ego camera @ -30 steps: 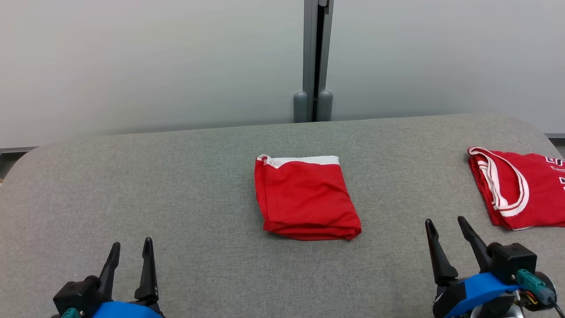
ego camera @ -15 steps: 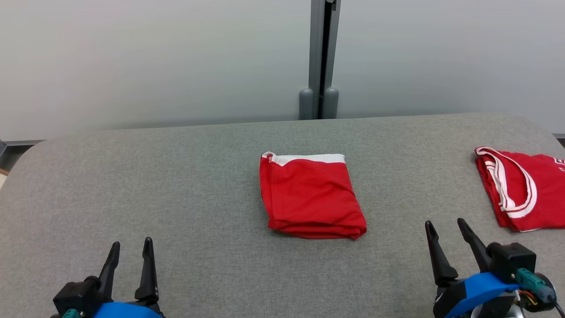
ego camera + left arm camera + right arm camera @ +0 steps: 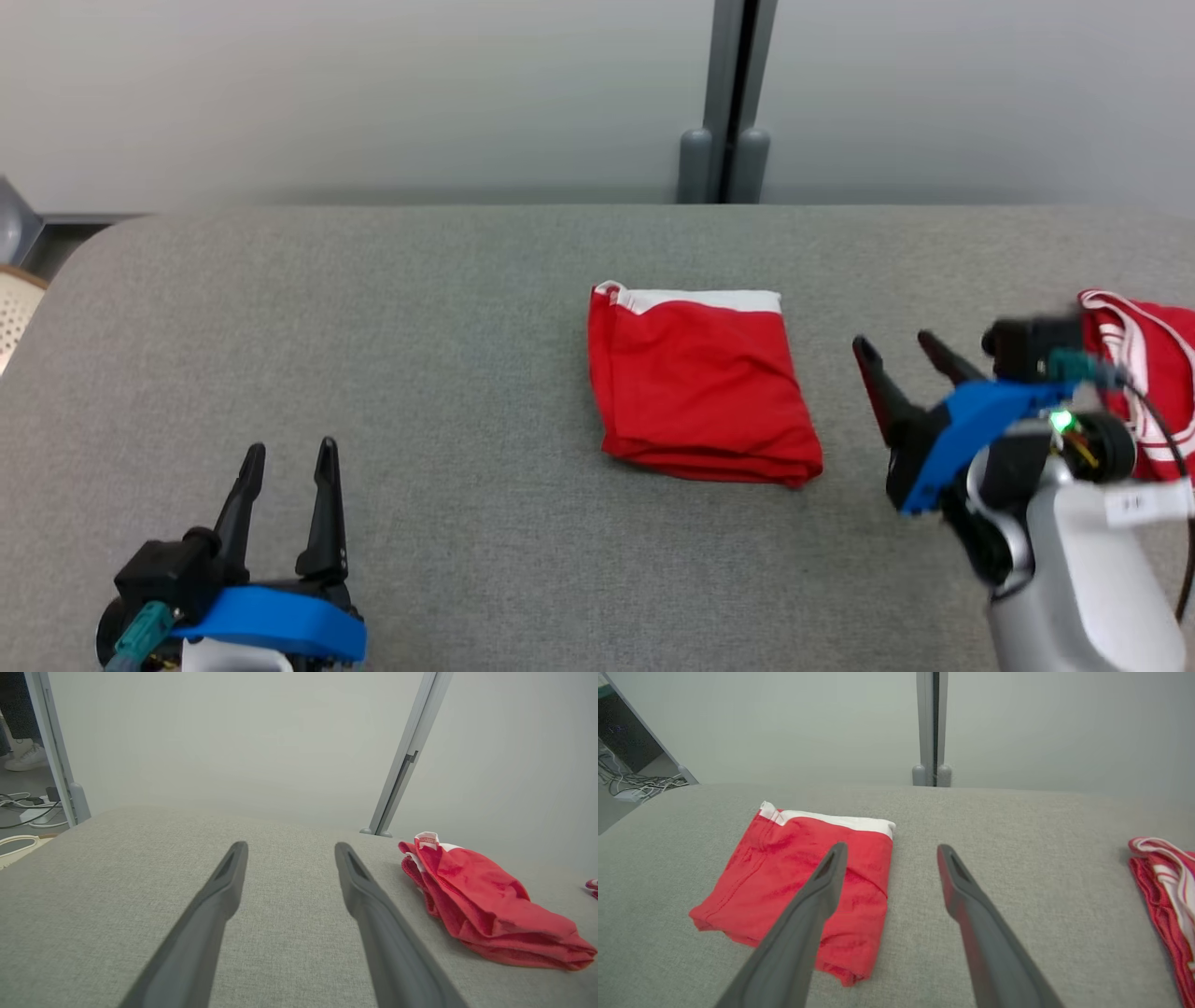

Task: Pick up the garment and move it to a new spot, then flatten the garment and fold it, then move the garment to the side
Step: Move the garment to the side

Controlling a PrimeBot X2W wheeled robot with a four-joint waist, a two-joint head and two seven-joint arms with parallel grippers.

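- Head view: a folded red garment (image 3: pixel 702 383) with a white band along its far edge lies flat near the middle of the grey tabletop (image 3: pixel 420 327).
- The left hand (image 3: pixel 290 448) is at the lower left. Its two fingers are spread apart with nothing between them, and it is well apart from the red garment.
- The right hand (image 3: pixel 893 341) is just to the right of the red garment. Its fingers are parted wide and empty, and it is clear of the cloth.
- A striped red garment (image 3: pixel 1153 373) lies at the tabletop's right edge, partly hidden behind the right arm.
- Right wrist view: one parted finger overlaps the right part of the folded red garment in the picture. The other is over bare tabletop.
- Left wrist view: the red garment lies off to the right of the parted fingers, with its stacked folds showing along the near edge.
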